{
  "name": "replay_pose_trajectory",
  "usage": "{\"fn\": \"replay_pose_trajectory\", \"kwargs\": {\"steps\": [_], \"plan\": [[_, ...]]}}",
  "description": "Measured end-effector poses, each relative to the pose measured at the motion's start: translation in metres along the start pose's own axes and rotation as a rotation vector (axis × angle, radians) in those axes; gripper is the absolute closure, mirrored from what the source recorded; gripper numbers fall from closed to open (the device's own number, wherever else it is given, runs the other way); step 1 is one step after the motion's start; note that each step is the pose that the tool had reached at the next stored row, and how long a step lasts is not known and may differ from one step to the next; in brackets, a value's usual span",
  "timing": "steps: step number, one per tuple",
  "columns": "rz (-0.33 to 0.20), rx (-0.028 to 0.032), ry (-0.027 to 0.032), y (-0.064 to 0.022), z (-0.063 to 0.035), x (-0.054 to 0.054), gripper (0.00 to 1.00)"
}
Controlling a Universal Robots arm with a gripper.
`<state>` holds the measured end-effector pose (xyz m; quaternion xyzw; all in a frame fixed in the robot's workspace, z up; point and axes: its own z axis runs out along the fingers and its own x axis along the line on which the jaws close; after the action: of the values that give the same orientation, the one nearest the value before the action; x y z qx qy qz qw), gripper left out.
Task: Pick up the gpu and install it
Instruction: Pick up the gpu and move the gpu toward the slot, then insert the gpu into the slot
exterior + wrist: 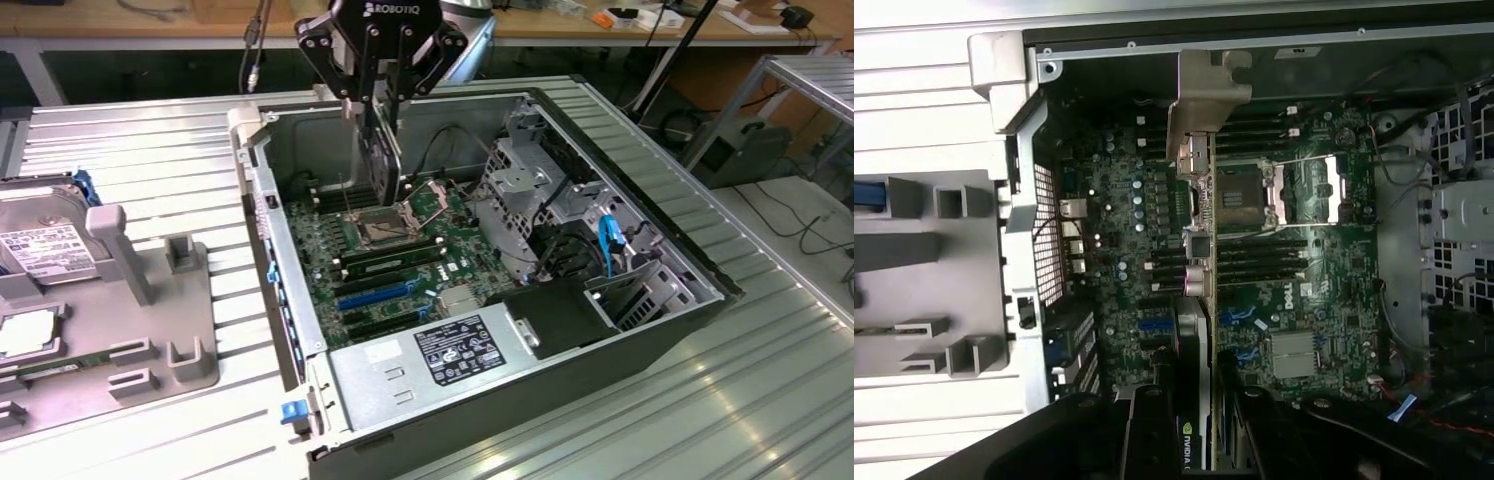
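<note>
- Open computer case [534, 400] is laid on its side
- Gripper [379, 98] is pointed straight down over the motherboard [461, 262], fingers partly closed, clamped on the gpu [387, 160]
- Gpu is hung upright, long axis roughly horizontal, silver bracket [1206, 95] farthest from the fingers

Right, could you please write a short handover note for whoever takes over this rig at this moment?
Gripper: shut on the gpu, which hangs upright from its upper edge.
Where: the card is inside the open computer case, over the motherboard, near the processor socket.
Done: gpu picked up.
Left: it does not look seated in any slot yet.
</note>
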<state>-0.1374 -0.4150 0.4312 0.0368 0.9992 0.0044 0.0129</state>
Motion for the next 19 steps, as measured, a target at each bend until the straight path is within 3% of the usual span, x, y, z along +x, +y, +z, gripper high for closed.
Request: {"fn": "replay_pose_trajectory", "kwargs": {"steps": [13,19], "plan": [[-0.001,0.0000,0.0000,0.0014,0.0007,-0.019,0.73],[-0.001,0.0000,0.0000,0.0015,0.0007,-0.020,0.73]]}}
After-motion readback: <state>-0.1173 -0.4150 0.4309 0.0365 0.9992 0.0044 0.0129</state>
